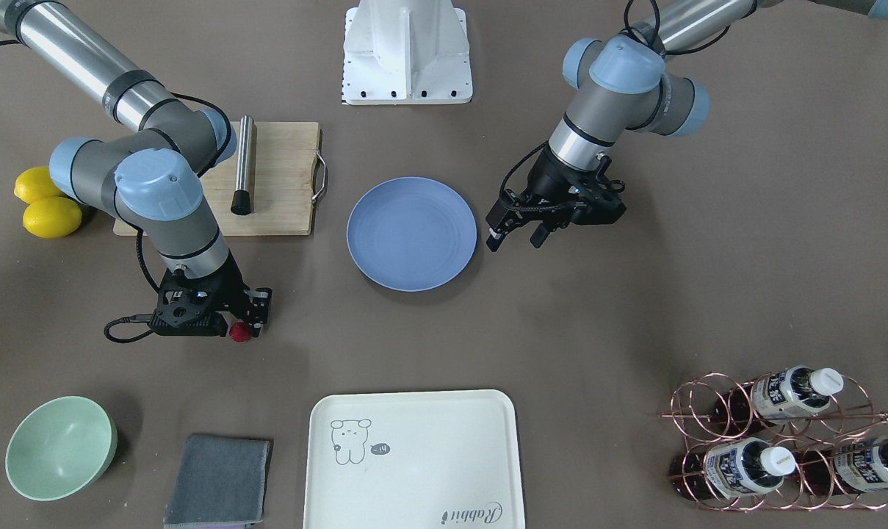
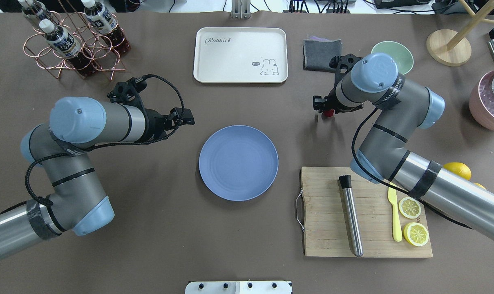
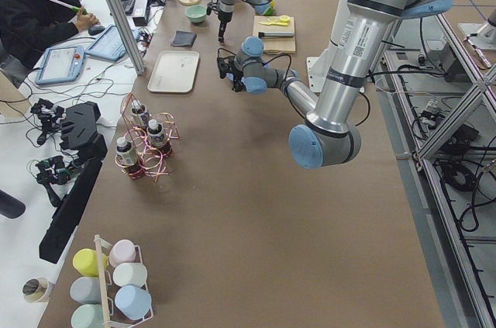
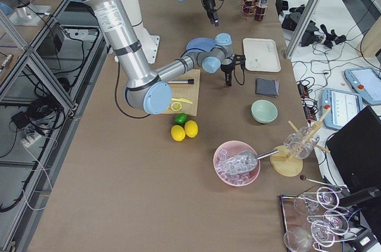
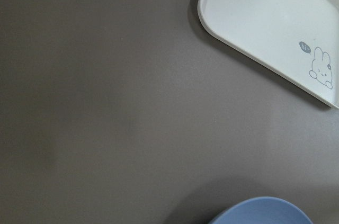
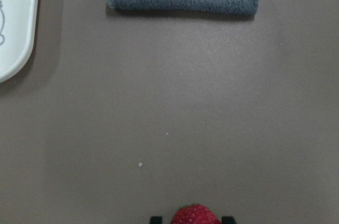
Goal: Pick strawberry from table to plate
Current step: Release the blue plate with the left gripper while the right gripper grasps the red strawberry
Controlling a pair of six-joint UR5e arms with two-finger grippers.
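Red and seed-pitted, with a trace of green cap, the small rounded strawberry (image 6: 195, 216) sits between the right arm's fingers (image 6: 228, 220), two black tips still closing with one on either side of the berry; whether it rests on the matte brown-grey desk (image 1: 634, 308) or hangs just clear of it cannot be told. It is well apart from the plate (image 1: 411, 234), a smooth, shallow periwinkle-blue disc with faint concentric rings at the middle of the desk. The left arm's fingers (image 1: 493, 236) hang spread wide, holding nothing, just beside the plate's rim
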